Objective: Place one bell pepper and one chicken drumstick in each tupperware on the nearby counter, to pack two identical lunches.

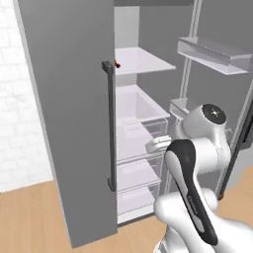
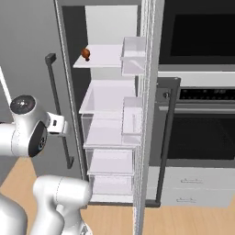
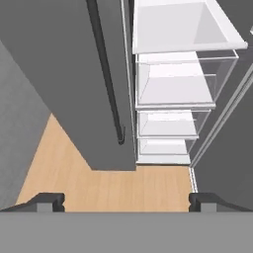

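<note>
A tall grey fridge stands open in front of me. On its upper white shelf (image 2: 108,57) lies one small reddish-brown food item (image 2: 86,53), at the shelf's left front edge (image 1: 117,63); it is too small to tell pepper from drumstick. My gripper (image 3: 126,201) is open with nothing between its fingers. It points down past the fridge's clear drawers (image 3: 173,86) toward the wooden floor. The arm's hand (image 1: 157,144) hovers in front of the middle drawers. The tupperware and the counter are out of view.
The shut left fridge door with its long dark handle (image 1: 110,123) stands close on my left. The open right door carries white bins (image 1: 217,54). A built-in oven (image 2: 202,133) with a bar handle sits to the right. Wooden floor (image 3: 113,185) lies below.
</note>
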